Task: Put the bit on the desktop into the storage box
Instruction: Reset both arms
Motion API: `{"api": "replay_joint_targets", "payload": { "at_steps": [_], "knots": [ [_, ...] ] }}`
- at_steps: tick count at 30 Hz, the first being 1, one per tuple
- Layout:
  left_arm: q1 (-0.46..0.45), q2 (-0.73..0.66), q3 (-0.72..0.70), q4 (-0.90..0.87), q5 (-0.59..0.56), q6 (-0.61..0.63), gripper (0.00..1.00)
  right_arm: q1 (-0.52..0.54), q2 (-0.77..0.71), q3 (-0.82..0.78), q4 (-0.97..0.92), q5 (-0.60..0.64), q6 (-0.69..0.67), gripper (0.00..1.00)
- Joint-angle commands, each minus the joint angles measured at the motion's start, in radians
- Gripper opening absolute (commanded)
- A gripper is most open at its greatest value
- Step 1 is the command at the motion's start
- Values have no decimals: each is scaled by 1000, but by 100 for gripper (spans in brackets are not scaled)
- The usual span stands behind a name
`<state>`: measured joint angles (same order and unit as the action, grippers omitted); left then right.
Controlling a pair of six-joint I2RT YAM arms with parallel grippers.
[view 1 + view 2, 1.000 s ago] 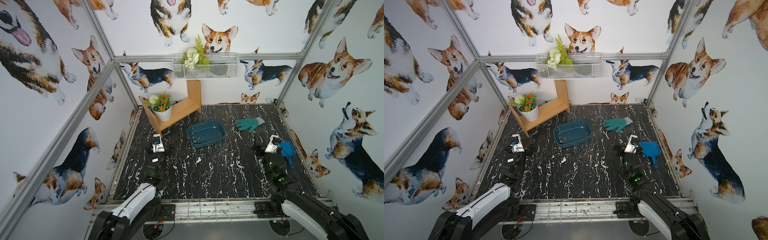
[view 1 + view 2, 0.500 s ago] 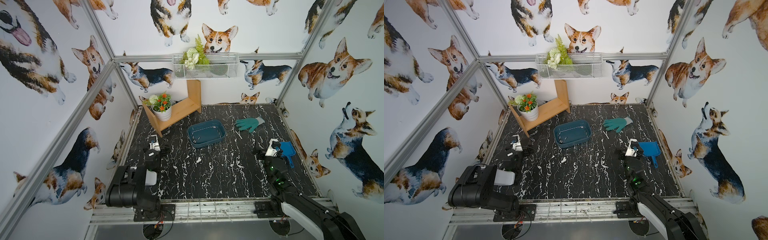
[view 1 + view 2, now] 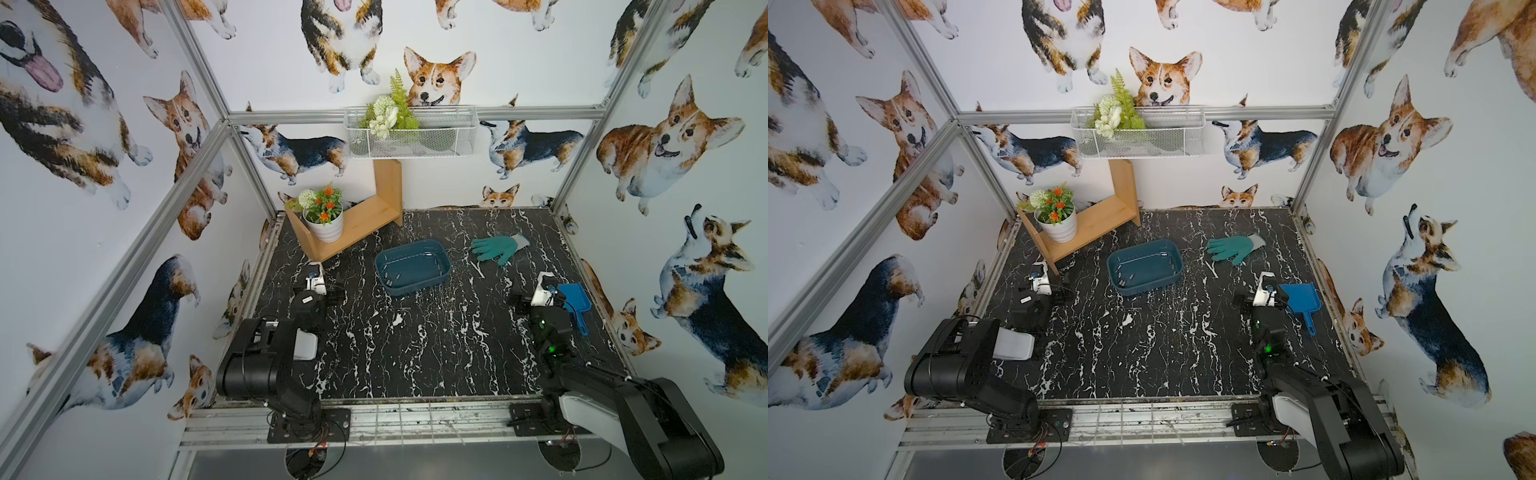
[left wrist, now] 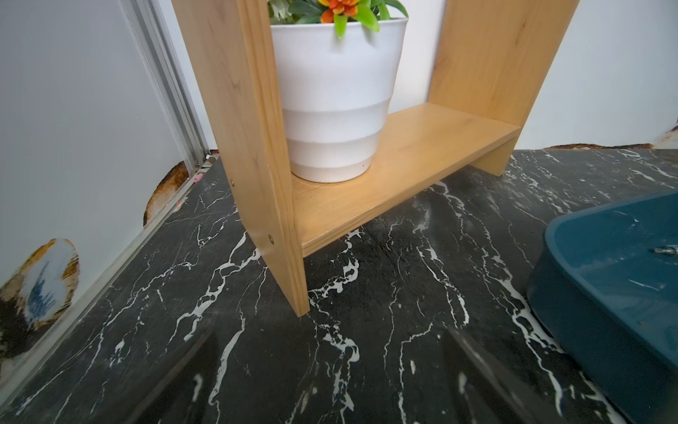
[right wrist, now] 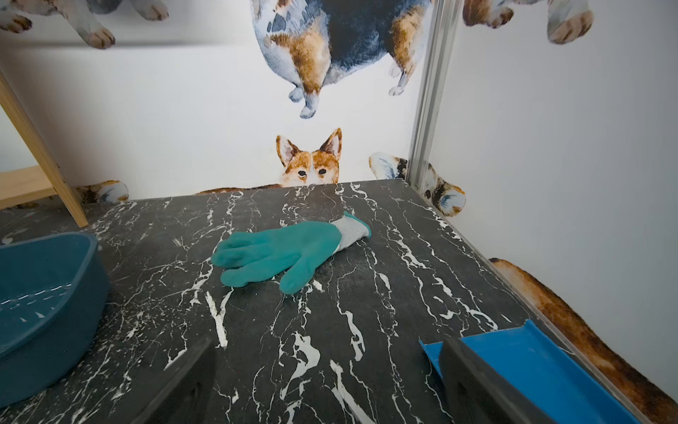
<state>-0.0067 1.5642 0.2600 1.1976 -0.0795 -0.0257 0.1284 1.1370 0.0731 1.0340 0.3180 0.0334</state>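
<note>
The black tabletop [image 3: 436,353] shows no loose bit that I can pick out. Its white veins could hide one, so I cannot rule one out. The storage box [image 3: 419,286] sits at mid-table toward the far side, right of the wooden shelf [image 3: 365,220] and left of the glove [image 3: 496,248]. Small metal pieces lie on its floor, and one bit [image 4: 666,250] is plain in the left wrist view. The left gripper [image 4: 332,336] sits low at the left near the shelf's leg, jaws wide apart and empty. The right gripper [image 5: 326,343] is at the right, just beside the scoop [image 3: 575,297], also spread and holding nothing. My judgement is that the task is finished or close to it. At most a last check of the surface is left.

The tabletop is a smooth marble-print sheet. The shelf is pale flat board with screwed joints. The wire basket [image 3: 436,141] on the far wall is white mesh. The box is a shallow teal plastic tub with rounded corners and a flared rim. The glove is limp green knit with a grey cuff. The scoop is bright blue rigid plastic with a handle. The pot [image 3: 328,228] is white and ribbed.
</note>
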Motion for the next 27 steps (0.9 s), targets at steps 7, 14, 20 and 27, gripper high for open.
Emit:
{"api": "replay_joint_targets", "payload": {
  "at_steps": [7,14,20,27],
  "knots": [
    [-21,1,6,5,-40,27,100,-20,192,-14,292,-55,-59,100],
    [-21,5,13,-4,-38,26,100,-76,307,58,240,-46,10,100],
    [-20,2,9,2,-37,26,100,-109,299,61,232,-105,26,100],
    [-21,0,4,7,-39,27,100,-107,303,50,256,-104,28,100]
  ]
}}
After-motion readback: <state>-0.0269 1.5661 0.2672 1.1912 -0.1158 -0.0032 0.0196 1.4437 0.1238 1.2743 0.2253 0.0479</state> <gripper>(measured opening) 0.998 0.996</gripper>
